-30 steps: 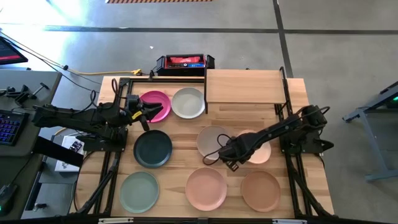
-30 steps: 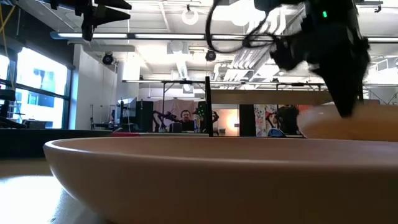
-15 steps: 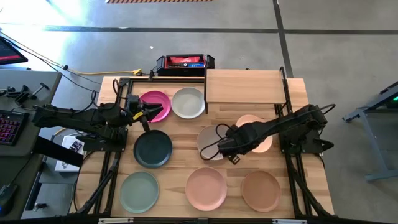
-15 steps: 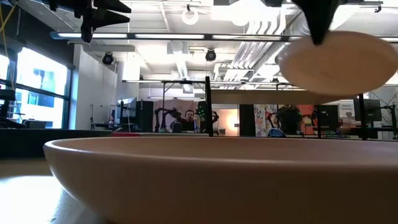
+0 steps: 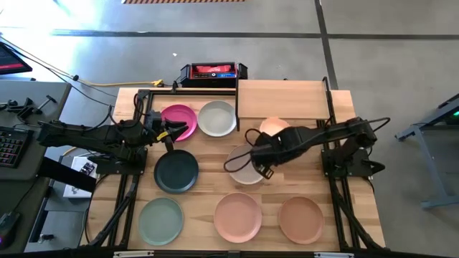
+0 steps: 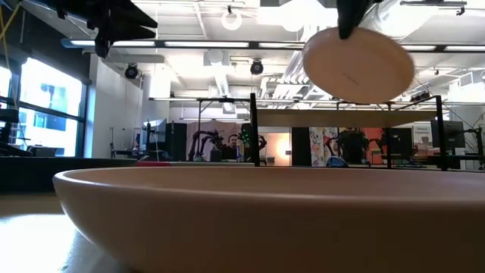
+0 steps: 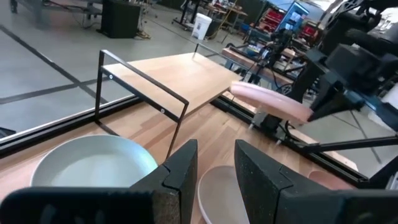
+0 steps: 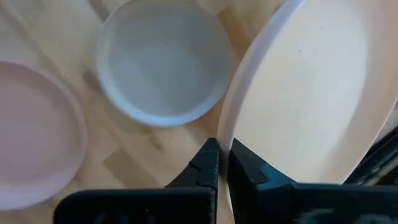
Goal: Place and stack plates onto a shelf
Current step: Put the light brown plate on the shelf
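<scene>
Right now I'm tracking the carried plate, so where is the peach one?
High view: the peach plate hangs lifted in the right tool, right of centre, just before the shelf and beyond the beige plate.

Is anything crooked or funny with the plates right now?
Only one: the round peach plate hangs tilted in the air, pinched by its rim in the right gripper, beside the raised light-wood shelf. The other plates lie flat on the table.

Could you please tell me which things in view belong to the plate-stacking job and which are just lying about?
Job:
- peach plate, held in the air by the right gripper
- shelf
- magenta plate, light grey plate, dark teal plate, still on the table

Lying about:
- red-and-black box beyond the table
- keyboard on the side desk
</scene>
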You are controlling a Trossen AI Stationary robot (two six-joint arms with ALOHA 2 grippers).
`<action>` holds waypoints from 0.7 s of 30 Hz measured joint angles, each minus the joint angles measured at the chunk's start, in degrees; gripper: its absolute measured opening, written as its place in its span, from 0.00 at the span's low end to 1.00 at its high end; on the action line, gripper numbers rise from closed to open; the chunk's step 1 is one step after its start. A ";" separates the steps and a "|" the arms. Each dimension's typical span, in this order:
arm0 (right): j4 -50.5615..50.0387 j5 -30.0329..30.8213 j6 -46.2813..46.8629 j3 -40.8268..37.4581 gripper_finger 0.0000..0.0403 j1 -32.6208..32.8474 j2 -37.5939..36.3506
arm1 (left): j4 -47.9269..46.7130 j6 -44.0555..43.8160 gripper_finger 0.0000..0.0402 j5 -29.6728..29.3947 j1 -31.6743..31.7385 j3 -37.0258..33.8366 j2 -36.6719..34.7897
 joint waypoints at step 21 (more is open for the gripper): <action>-0.06 11.30 -24.36 0.00 0.00 -21.57 -10.43 | 0.04 -0.02 0.23 -0.22 0.01 0.00 0.00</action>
